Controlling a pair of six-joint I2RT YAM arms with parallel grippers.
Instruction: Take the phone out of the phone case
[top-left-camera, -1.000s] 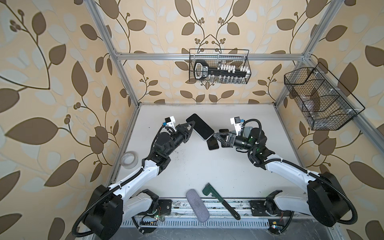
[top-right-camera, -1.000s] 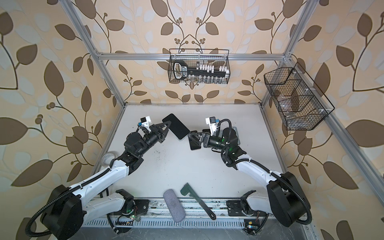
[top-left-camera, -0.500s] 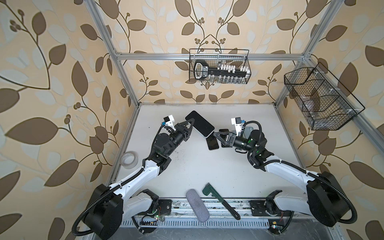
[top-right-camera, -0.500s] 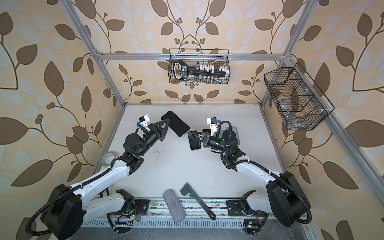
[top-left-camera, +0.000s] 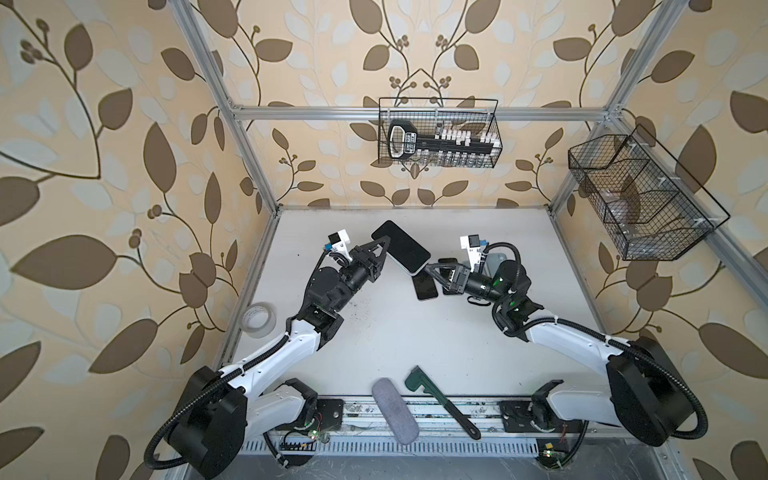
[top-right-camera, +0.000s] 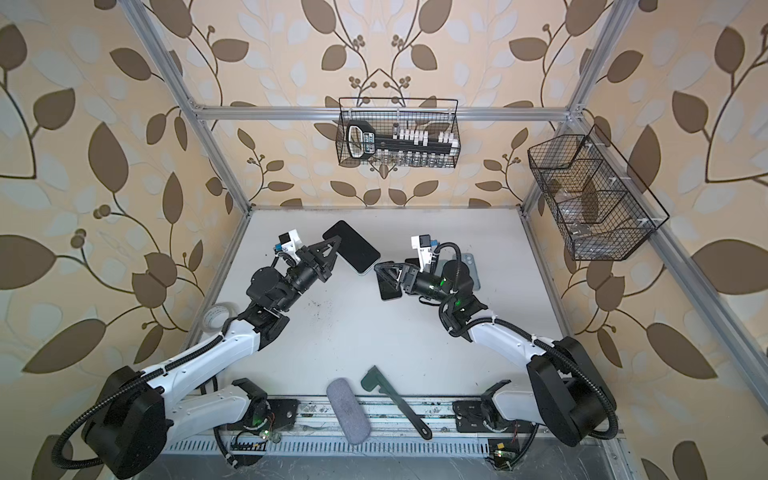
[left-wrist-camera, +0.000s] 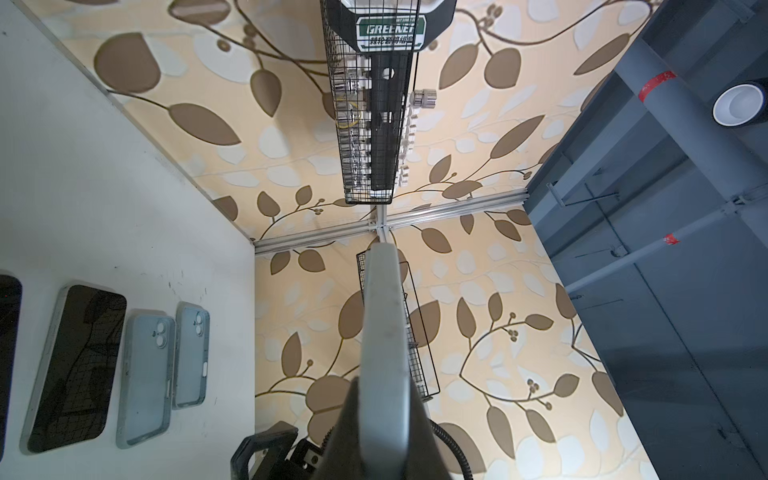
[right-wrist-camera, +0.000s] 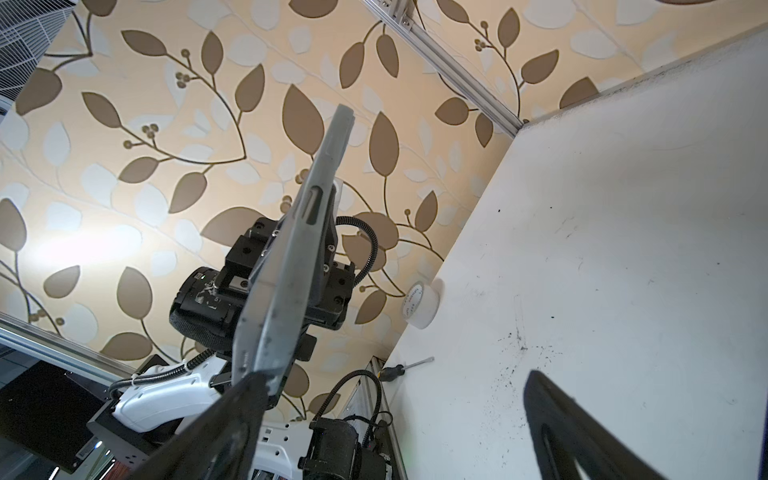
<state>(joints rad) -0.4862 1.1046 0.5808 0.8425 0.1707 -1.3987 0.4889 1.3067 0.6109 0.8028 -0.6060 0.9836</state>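
The phone (top-left-camera: 401, 247) (top-right-camera: 351, 247), black screen up, sits in a pale grey phone case and hangs tilted above the table in both top views. My left gripper (top-left-camera: 384, 246) (top-right-camera: 334, 246) is shut on its left end. In the left wrist view the case's grey edge (left-wrist-camera: 384, 332) runs out from between the jaws. My right gripper (top-left-camera: 434, 270) (top-right-camera: 384, 270) is open at the phone's other end. In the right wrist view one of its fingers (right-wrist-camera: 216, 428) lies against the case's end (right-wrist-camera: 266, 365), while the other stands far off over the table.
Two bare phones (top-left-camera: 424, 286) (left-wrist-camera: 70, 365) and two pale blue cases (left-wrist-camera: 145, 374) (left-wrist-camera: 191, 353) lie on the table under the right gripper. A tape roll (top-left-camera: 259, 318) sits at the left edge. A grey pouch (top-left-camera: 395, 411) and green tool (top-left-camera: 442, 401) lie in front. Wire baskets (top-left-camera: 438, 133) (top-left-camera: 640, 199) hang on the walls.
The left gripper has raised the phone slightly toward the back. The right gripper has barely moved.
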